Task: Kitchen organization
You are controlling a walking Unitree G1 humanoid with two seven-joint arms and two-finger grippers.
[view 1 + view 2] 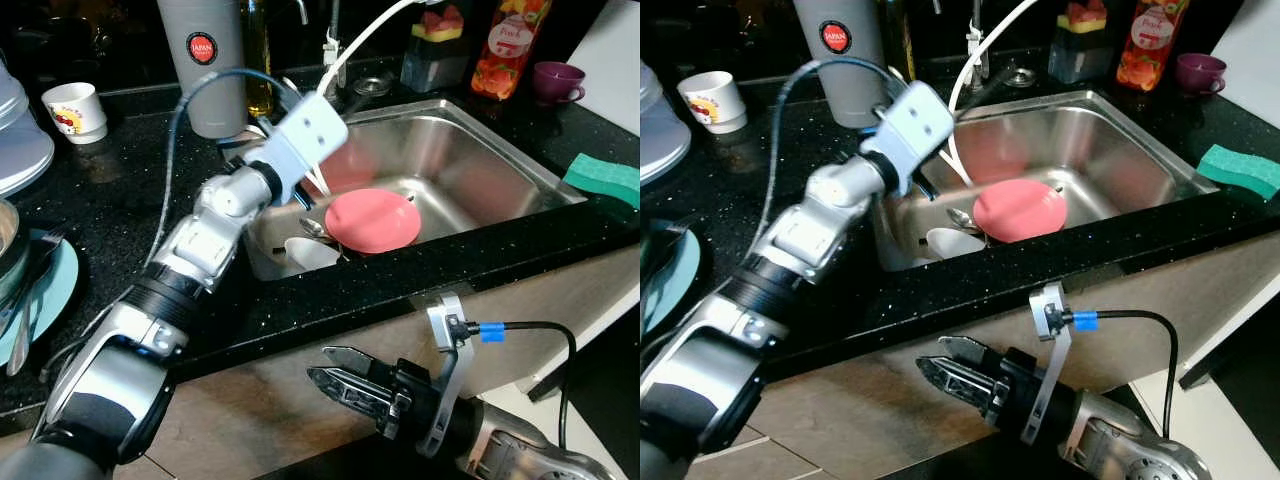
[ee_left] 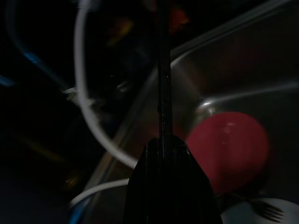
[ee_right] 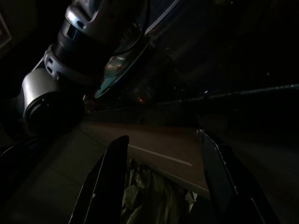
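A pink plate lies tilted in the steel sink, beside a white bowl and a spoon. My left arm reaches over the sink's left wall, its pale blue wrist housing hiding the fingers. In the left wrist view the left gripper is shut on a long thin dark object pointing past the pink plate and a white bowl with a fork in it. My right gripper hangs below the counter edge, open with nothing in it; its fingers stand apart.
A white hose curves from the tap into the sink. On the black counter stand a grey flask, a white mug, a juice bottle, a purple cup and a green sponge. A teal plate lies at left.
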